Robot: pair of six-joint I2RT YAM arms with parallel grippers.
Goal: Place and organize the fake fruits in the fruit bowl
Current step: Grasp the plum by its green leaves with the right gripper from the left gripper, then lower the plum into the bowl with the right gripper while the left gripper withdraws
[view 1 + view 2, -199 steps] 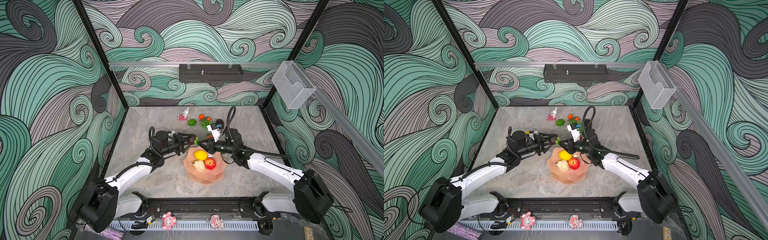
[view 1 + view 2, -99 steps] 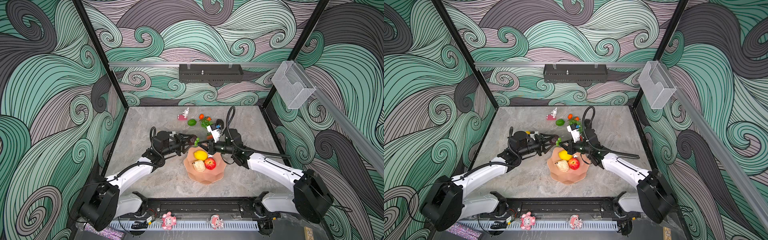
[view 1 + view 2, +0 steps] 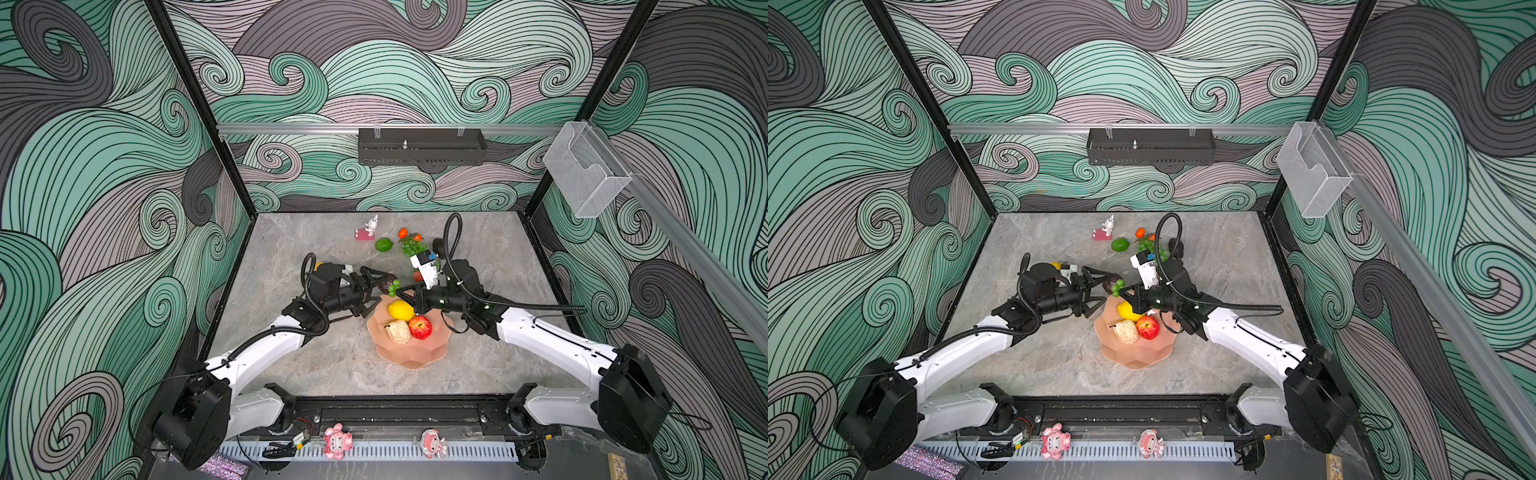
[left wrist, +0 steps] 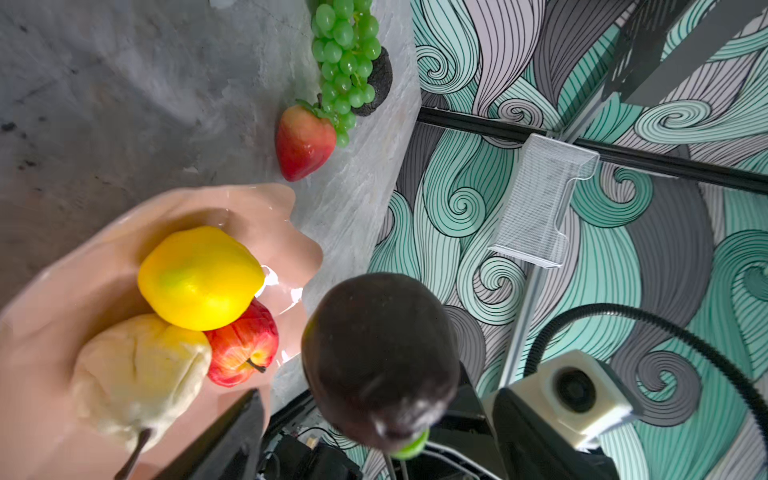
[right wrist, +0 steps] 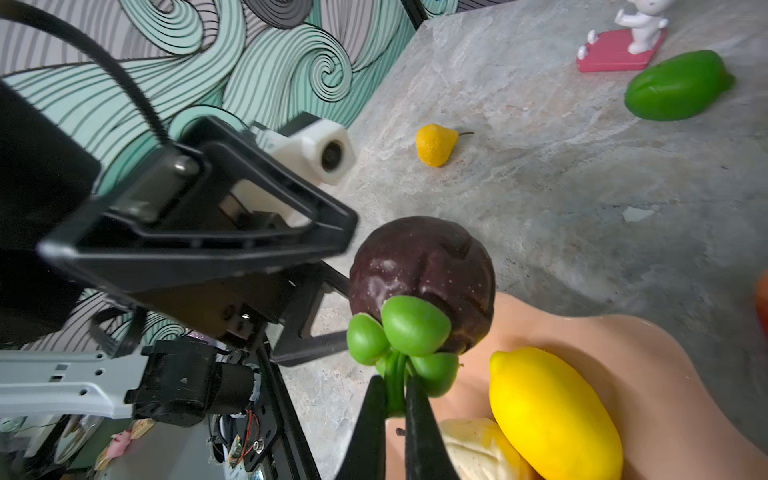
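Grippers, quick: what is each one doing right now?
Left gripper: open, holding nothing.
Right gripper: closed on the green stem of the dark purple fruit.

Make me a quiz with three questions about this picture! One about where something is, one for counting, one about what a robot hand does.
1. Where is the strawberry? A in the bowl; B on the table by the grapes; C in the wall basket.
2. How many fruits lie in the bowl? A one; B six; C three.
3. The right gripper is: A shut on the dark fruit's stem; B wide open; C shut on the strawberry.
Answers: 1 B, it lies on the table beside the grapes. 2 C, lemon, apple, cream fruit. 3 A, it pinches the green stem.
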